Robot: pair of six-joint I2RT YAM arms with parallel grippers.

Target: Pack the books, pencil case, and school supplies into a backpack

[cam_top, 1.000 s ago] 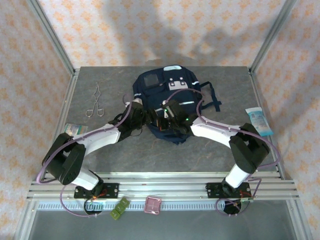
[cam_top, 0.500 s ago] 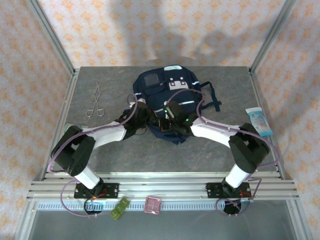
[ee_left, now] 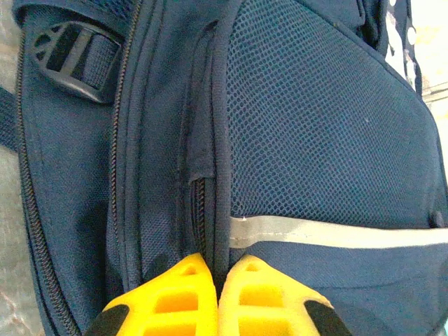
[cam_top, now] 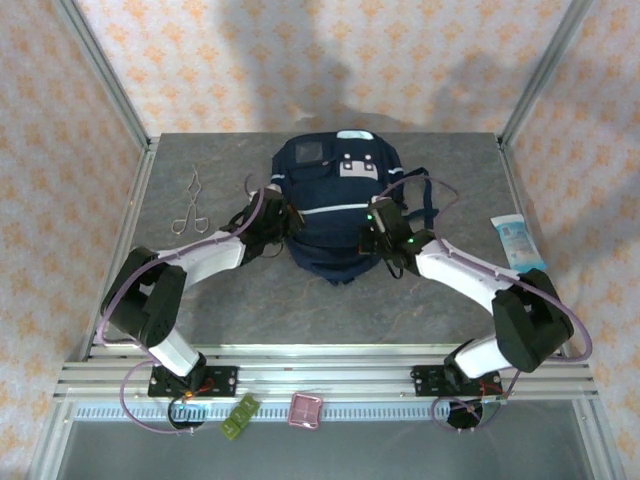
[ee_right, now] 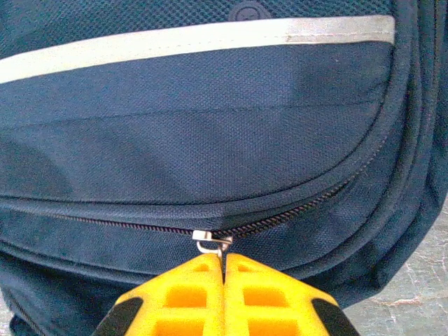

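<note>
The navy backpack (cam_top: 335, 200) lies flat at the table's middle back, with its pale stripe (ee_left: 336, 234) across the front. My left gripper (cam_top: 288, 222) is at its left side, shut on a raised fabric seam (ee_left: 218, 210) beside a zipper. At the right side my right gripper (cam_top: 378, 228) is shut on the metal zipper pull (ee_right: 212, 241) of a curved zipper (ee_right: 301, 210). A pink square case (cam_top: 305, 409) and a pale green case (cam_top: 240, 415) lie in front of the arm bases. The books and the pencil case are out of view.
A thin metal scissor-like tool (cam_top: 190, 203) lies on the table at the left. A light-blue plastic packet (cam_top: 518, 243) rests by the right edge. Dark straps (cam_top: 428, 200) trail off the backpack's right side. Metal frame posts stand at the table's back corners.
The left gripper has shut on the backpack's seam. The right gripper moved right along the bag with the zipper pull. The backpack now lies slightly further right.
</note>
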